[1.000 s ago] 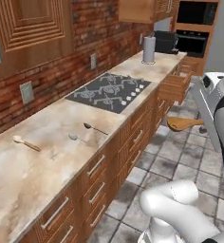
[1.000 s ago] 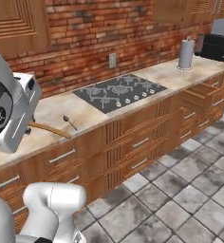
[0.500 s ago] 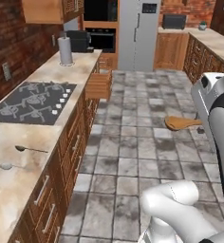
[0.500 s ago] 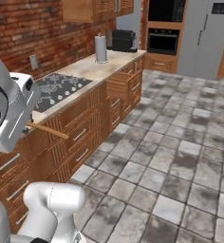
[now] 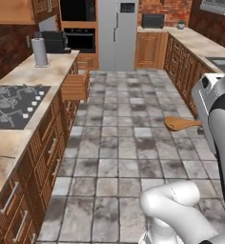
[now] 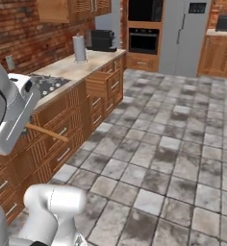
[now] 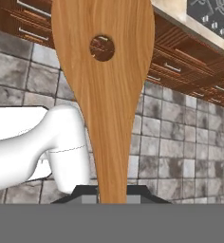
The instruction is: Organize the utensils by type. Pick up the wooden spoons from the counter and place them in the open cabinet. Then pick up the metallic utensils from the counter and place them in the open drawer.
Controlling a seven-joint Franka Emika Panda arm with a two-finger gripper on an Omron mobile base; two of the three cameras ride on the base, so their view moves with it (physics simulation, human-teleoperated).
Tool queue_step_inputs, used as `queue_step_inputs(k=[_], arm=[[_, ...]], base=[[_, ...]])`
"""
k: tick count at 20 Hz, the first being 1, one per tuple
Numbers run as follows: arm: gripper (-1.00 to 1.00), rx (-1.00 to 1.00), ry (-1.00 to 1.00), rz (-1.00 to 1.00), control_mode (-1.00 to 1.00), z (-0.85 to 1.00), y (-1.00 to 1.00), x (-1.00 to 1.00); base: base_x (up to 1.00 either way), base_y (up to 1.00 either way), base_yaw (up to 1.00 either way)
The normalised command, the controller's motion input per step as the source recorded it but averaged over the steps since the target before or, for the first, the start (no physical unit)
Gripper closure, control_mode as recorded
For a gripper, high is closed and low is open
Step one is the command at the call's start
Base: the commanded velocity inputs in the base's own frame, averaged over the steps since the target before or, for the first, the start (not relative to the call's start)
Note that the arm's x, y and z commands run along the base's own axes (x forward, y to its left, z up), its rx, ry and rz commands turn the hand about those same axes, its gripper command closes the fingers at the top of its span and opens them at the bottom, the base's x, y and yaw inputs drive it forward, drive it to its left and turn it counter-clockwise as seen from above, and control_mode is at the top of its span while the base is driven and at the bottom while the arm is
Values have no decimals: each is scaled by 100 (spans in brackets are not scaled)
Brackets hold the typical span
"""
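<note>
The hand [image 7: 111, 197] is closed tight on the handle of a brown wooden spoon with a broad flat blade and a round hole [image 7: 104, 80]. The spoon is carried in the air over the grey stone-tiled floor [image 5: 128, 143], well out from the edge of the beige marble-look counter [image 5: 35, 76]. Off that edge, a medium-brown wooden drawer [image 5: 76, 86] juts into the wide, bare aisle of tiles.

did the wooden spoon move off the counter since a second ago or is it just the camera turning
Yes. The base turned, but the wooden spoon, held in the claw, now hangs over the floor tiles, away from the counter it hung beside before.
</note>
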Motion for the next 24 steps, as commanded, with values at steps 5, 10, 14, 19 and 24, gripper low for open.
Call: queue_step_inputs(k=[5, 10, 14, 19, 24], arm=[[100, 0, 0, 0, 100, 0, 0, 0], [100, 0, 0, 0, 100, 0, 0, 0], [100, 0, 0, 0, 100, 0, 0, 0], [100, 0, 0, 0, 100, 0, 0, 0], [100, 0, 0, 0, 100, 0, 0, 0]], base=[[-20, -34, -14], [4, -5, -25], [1, -14, -33], [0, -8, -13], [16, 0, 0]])
